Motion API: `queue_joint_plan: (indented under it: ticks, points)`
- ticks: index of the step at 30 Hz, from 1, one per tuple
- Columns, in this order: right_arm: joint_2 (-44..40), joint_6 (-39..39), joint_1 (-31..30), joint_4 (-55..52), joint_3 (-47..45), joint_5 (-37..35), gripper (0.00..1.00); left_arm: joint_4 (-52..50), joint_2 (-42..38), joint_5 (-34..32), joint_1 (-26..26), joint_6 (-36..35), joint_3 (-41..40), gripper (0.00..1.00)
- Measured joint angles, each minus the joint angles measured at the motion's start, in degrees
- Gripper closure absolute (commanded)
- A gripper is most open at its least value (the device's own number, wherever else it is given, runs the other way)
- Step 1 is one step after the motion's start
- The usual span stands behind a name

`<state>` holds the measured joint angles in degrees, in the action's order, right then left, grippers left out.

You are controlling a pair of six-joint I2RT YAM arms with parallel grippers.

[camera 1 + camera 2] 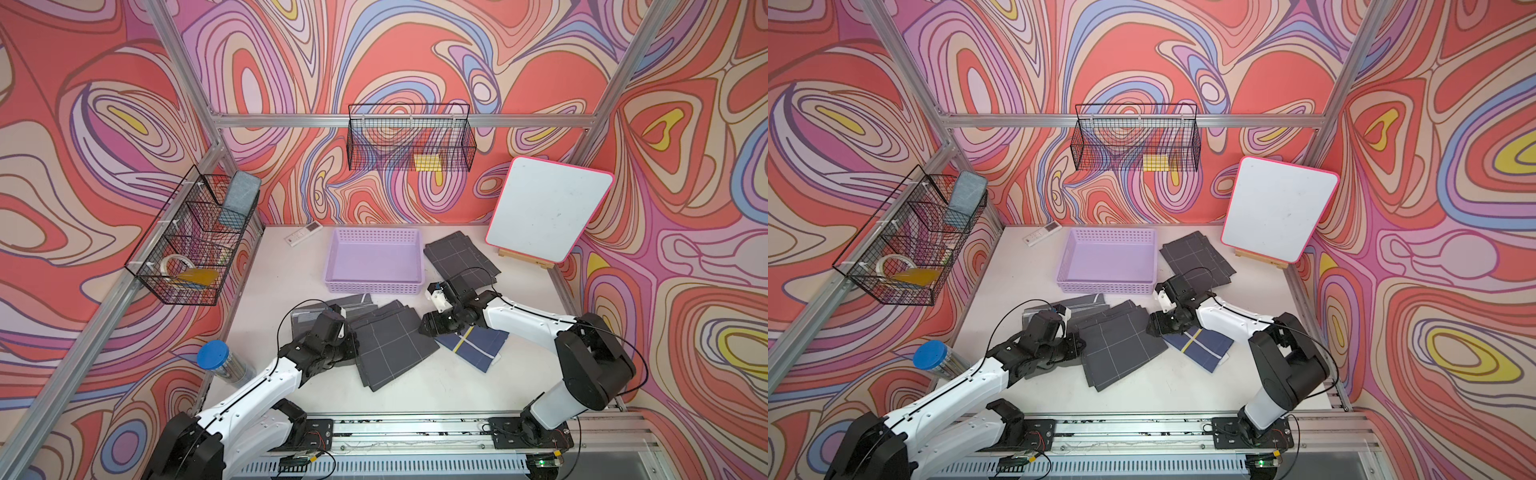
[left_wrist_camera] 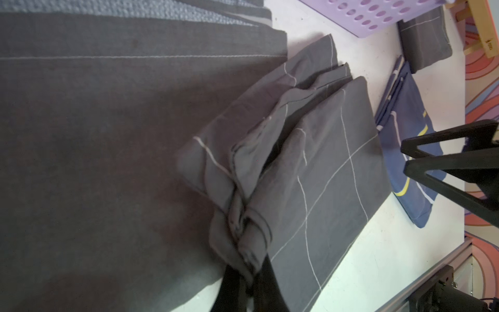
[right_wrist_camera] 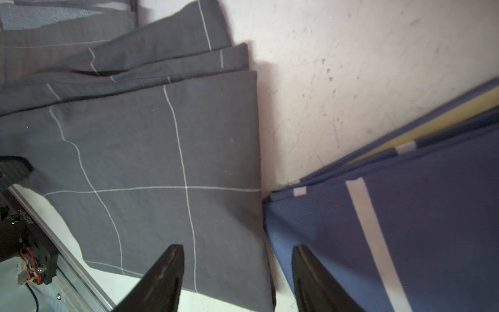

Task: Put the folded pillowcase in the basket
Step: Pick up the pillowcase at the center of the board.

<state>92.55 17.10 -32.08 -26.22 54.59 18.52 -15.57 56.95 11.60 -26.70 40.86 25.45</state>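
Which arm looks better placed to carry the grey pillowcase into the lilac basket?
Left. The left pincer is shut on a bunched edge of the grey pillowcase, with the lilac basket just beyond; the right pincer hangs open above the cloth, holding nothing.

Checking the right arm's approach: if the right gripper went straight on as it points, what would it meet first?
Probably the grey pillowcase, near its edge beside the blue cloth; the right gripper stands open over that edge, though its height above is unclear.

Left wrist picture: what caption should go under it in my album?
The left gripper pinches the bunched grey grid-lined pillowcase, with the lilac basket nearby.
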Motion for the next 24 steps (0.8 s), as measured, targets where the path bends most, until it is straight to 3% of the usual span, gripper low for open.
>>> queue_joint_plan:
  ticks: [1,3,11,15,20,24]
  points:
    - [0.37,0.24,0.0,0.28,0.35,0.15,0.35,0.07,0.11,0.35,0.44,-0.13,-0.02,0.47]
    - [1.49,0.87,0.0,1.31,1.14,0.52,0.35,0.59,0.22,1.01,1.03,-0.33,-0.07,0.37]
    - [2.93,2.54,0.0,3.15,1.84,0.55,0.35,6.03,1.22,4.02,1.18,1.66,-4.33,0.33]
    - [2.93,2.93,0.0,3.58,1.88,0.37,0.35,8.17,1.79,4.92,1.18,2.75,-6.32,0.44]
    - [4.48,2.84,0.0,3.69,3.58,0.39,0.35,9.11,1.09,5.07,1.18,3.72,-7.15,0.77]
    - [6.32,2.47,0.0,4.17,4.81,0.39,0.35,8.68,-1.36,4.52,1.18,3.69,-7.19,0.97]
